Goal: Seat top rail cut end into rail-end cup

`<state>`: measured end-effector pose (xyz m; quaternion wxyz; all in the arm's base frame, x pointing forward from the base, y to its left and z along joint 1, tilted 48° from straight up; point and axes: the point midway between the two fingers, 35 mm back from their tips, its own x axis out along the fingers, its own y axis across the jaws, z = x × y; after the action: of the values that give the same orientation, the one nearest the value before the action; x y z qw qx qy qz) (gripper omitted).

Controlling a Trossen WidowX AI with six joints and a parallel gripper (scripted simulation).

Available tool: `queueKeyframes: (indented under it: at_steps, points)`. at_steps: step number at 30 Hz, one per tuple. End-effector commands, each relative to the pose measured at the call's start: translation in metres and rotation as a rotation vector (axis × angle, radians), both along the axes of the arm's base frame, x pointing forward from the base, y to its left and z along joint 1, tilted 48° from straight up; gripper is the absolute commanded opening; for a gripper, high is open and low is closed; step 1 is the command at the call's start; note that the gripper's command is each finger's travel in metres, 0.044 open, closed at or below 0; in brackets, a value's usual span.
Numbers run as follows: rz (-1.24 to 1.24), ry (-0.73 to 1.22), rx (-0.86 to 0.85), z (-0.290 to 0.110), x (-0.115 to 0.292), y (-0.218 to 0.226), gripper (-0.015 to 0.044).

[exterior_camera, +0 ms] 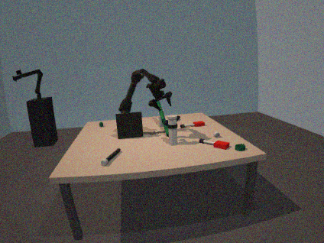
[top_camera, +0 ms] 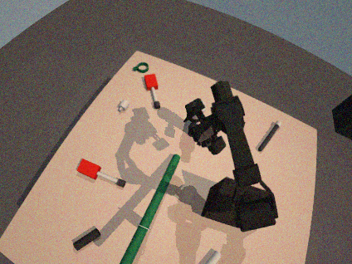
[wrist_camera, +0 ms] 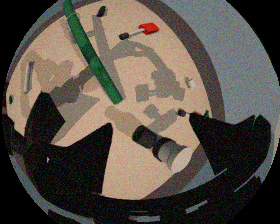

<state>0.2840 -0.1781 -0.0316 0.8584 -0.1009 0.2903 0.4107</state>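
Rail (top_camera: 155, 202): stiff, light, long; will lever, so grip near its upper end.
Fingers: spread wide, empty.

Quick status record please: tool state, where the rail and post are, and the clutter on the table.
tool: open, holding nothing, near the post
rail: green, slanted, not gripped
post: upright, pale, dark band near its cap
rail end in cup: cannot tell
red-headed tools: lying on the table
green ring: far corner
dark sticks: lying loose
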Motion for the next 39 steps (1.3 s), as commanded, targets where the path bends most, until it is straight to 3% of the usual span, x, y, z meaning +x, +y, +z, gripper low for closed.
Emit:
queueKeyframes:
  at_steps: [1,17,24,39]
  points:
    - [0.347,-0.455,-0.258,-0.052,-0.024,-0.028,0.044]
    - [0.38,-0.5,-0.286,-0.056,-0.026,-0.029,0.044]
    - [0.38,-0.502,-0.286,-0.088,-0.024,0.005,0.044]
    - [0.379,-0.499,-0.288,-0.098,-0.015,0.016,0.044]
